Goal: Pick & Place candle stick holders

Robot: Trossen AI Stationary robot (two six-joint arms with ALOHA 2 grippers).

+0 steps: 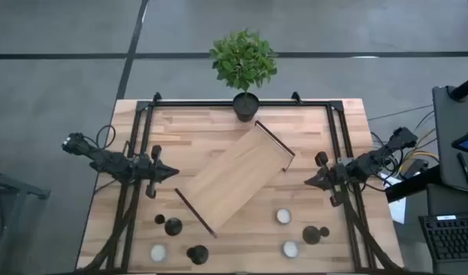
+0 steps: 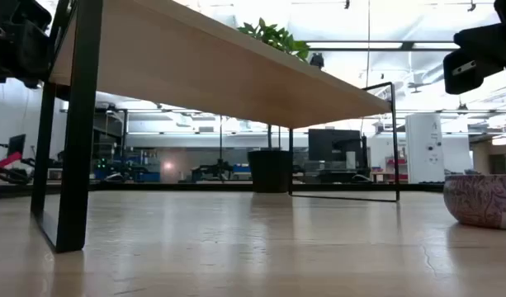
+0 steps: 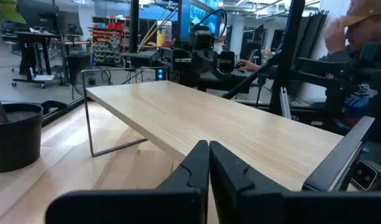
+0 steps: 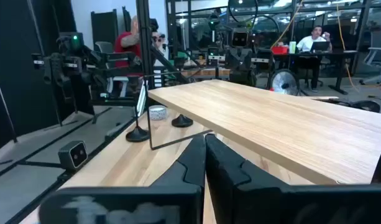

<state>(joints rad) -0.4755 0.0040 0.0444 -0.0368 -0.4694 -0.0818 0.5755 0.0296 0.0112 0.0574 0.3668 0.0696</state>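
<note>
Nothing is gripped yet: the left gripper (image 1: 171,173) and right gripper (image 1: 310,180) are held with jaws together, the candle stick holders (image 1: 173,226) left along the worktop's (image 1: 310,130) lower edge, so a reach down-frame is called for.

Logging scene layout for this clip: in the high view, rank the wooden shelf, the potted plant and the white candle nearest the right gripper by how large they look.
1. wooden shelf, lying diagonally mid-table, by far the largest.
2. potted plant at the table's far edge; its foliage spreads wider than its pot.
3. white candle, a small disc.
</note>
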